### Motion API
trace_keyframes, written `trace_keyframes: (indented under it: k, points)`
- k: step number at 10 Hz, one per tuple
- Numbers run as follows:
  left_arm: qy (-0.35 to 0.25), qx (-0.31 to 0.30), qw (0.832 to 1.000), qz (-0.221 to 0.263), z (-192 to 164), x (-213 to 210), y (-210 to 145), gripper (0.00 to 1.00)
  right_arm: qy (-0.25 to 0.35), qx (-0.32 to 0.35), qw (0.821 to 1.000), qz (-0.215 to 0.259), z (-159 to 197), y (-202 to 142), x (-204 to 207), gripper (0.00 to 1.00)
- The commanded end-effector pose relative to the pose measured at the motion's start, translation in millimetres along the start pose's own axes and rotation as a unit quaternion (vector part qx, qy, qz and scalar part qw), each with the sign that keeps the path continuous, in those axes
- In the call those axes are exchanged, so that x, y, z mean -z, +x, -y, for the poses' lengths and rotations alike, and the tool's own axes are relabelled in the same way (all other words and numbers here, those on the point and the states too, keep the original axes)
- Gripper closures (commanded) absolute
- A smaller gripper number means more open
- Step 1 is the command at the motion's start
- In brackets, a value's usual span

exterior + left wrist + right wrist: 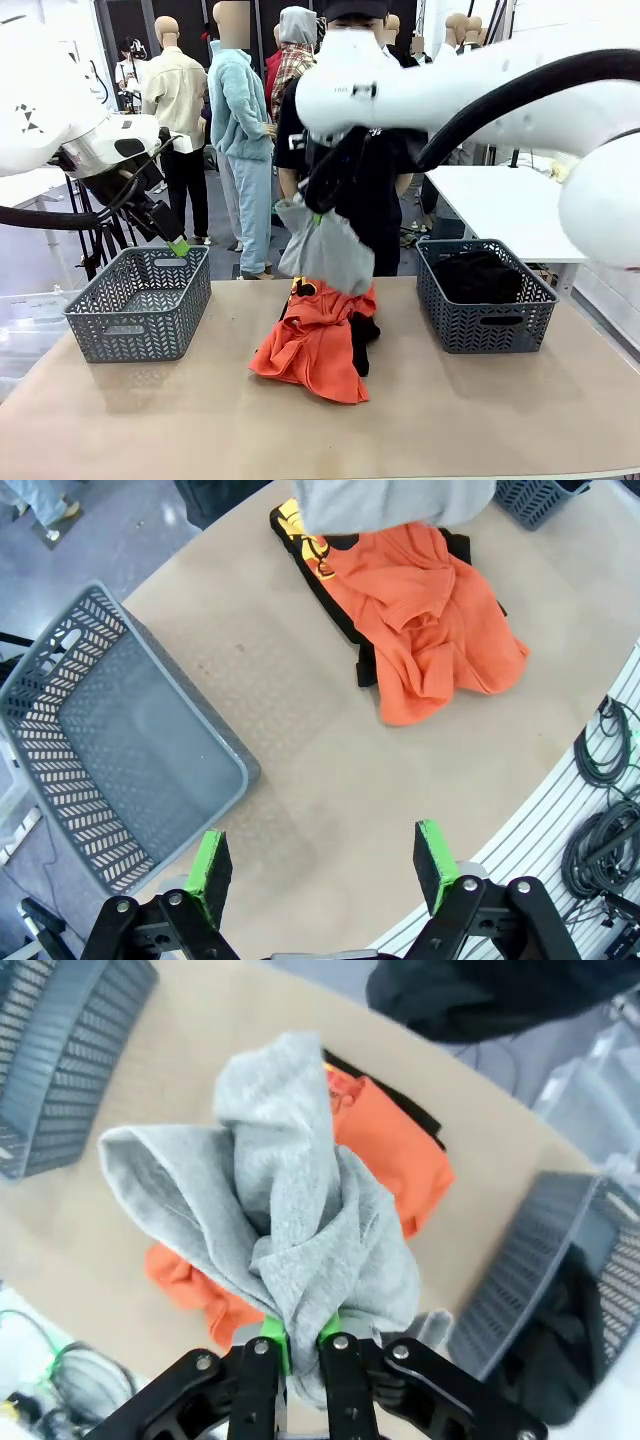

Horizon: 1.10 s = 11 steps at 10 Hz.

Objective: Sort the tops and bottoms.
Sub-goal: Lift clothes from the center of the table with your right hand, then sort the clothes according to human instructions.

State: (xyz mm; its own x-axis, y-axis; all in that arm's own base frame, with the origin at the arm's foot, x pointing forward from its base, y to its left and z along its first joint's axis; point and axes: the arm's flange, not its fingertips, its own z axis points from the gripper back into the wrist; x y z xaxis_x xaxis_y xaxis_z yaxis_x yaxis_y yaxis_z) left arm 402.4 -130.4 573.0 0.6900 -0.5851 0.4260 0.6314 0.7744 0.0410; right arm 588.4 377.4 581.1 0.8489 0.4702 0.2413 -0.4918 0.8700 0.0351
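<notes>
My right gripper (pixel 319 207) hangs over the middle of the table, shut on a light grey top (pixel 325 250) that dangles from it; the green pads (pixel 272 1332) pinch a bunch of the grey cloth (pixel 290 1210). Below it an orange-red top (pixel 315 345) lies crumpled on the table over a black garment (pixel 364 332). More black cloth (pixel 478 275) fills the right basket (pixel 485 325). My left gripper (pixel 178 245) hovers open above the left basket (pixel 140 300), with nothing between its pads (pixel 210 865). From there the orange-red top (pixel 430 620) lies to the right of the left basket (pixel 70 780).
A person in black (pixel 385 200) stands at the far edge behind the hanging grey top. Bare tabletop (pixel 450 420) stretches along the front edge and between the baskets and the pile. Cables (pixel 600 810) lie on the floor beside the table.
</notes>
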Motion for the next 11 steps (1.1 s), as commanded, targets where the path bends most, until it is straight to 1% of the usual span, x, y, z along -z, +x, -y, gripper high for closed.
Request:
trace_keyframes:
  k: [1,3,4,5,11]
  points:
    - [0.002,-0.001,1.0,0.001,-1.6,-1.2,1.5,0.05,-0.027,0.034,0.999,-0.012,-5.9,-12.9,-9.0,1.0]
    - [0.002,-0.001,1.0,0.001,-1.6,-1.2,1.5,0.05,-0.043,0.035,0.998,0.022,-17.3,-22.9,-39.0,1.0]
    - [0.002,-0.001,1.0,0.001,-1.6,-1.2,1.5,0.05,-0.042,0.019,0.999,0.025,-19.7,-24.1,-45.1,1.0]
    - [0.002,-0.001,1.0,0.001,-1.6,-1.2,1.5,0.05,-0.016,0.026,1.0,0.008,-9.9,-13.6,-39.7,1.0]
    - [0.002,-0.001,1.0,0.001,-1.6,-1.2,1.5,0.05,-0.016,0.026,1.0,0.008,-9.9,-13.6,-39.7,1.0]
